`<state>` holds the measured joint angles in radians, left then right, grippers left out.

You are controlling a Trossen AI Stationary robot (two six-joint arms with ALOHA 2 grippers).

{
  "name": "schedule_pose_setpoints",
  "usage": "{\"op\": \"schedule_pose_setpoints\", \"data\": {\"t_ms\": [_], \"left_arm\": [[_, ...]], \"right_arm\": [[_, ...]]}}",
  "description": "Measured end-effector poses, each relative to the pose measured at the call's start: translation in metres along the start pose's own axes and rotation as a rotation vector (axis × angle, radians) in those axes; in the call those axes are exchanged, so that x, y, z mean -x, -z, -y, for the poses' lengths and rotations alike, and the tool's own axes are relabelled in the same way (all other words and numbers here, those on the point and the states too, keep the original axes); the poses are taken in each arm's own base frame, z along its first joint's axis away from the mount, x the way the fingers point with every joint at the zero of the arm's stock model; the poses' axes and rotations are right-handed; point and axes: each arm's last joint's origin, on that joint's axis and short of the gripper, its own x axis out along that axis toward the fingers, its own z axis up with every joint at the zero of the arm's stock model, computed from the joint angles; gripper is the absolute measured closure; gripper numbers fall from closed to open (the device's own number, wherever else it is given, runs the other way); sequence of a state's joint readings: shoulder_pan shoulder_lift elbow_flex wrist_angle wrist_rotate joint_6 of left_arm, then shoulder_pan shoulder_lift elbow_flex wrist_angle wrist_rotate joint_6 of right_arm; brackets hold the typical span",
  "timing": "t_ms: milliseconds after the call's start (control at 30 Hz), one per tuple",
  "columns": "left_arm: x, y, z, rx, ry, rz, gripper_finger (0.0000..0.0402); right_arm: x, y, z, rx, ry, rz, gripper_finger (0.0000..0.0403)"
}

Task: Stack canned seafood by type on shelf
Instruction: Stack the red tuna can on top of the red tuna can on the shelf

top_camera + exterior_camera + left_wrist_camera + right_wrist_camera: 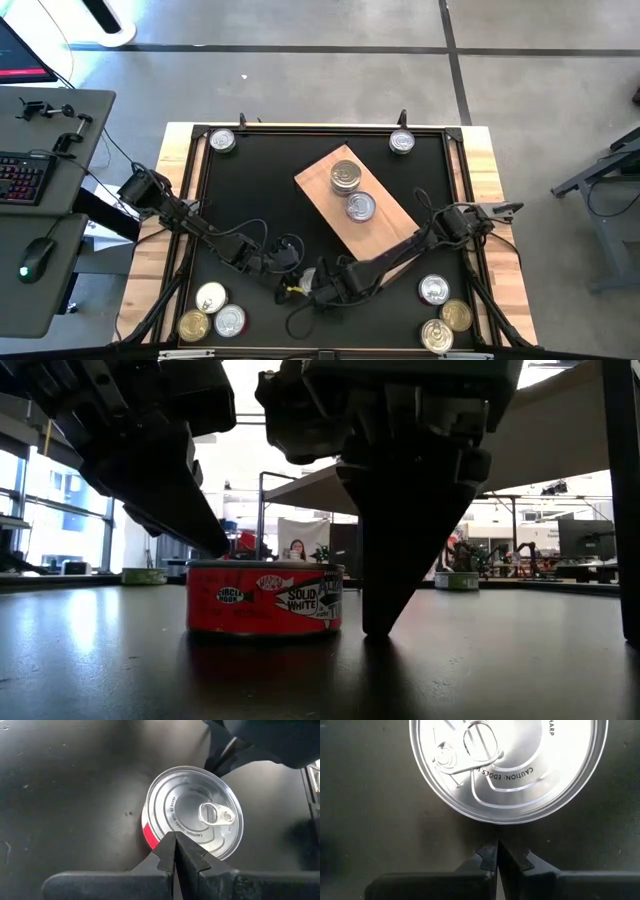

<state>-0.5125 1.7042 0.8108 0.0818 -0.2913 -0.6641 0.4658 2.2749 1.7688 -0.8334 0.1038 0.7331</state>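
Both claws are clenched empty: left gripper (175,851) and right gripper (497,854) flank a red-labelled can (264,597) on the black table (250,190), tips at its rim. Two cans (352,192) sit on the shelf (318,190) beyond, with other tins (212,312) clustered at the table's corners.

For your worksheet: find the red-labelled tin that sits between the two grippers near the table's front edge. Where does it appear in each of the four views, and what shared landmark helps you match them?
High view: the red-labelled tin is mostly hidden between the arms, low centre.
Low view: left of centre, standing on the black table.
Left wrist view: right of centre, lid up.
Right wrist view: top centre, cut off by the edge.
Shared landmark: its silver pull-tab, seen in both wrist views.
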Motion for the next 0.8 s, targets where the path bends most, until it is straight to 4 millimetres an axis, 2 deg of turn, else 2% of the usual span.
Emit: {"op": "schedule_pose_setpoints", "data": {"t_ms": [300,567,800], "left_arm": [[-0.002,0.002,-0.001,-0.035,-0.002,-0.021,0.0401],[-0.015,0.009,-0.004,-0.022,-0.032,-0.037,0.0401],[-0.017,0.013,-0.006,-0.009,-0.069,-0.039,0.0402]], "right_arm": [[-0.001,-0.004,0.002,-0.011,-0.016,0.006,0.0403],[0.002,-0.009,-0.001,-0.067,-0.031,0.035,0.0403],[0.019,-0.022,-0.011,-0.097,-0.093,0.09,0.0403]]}}
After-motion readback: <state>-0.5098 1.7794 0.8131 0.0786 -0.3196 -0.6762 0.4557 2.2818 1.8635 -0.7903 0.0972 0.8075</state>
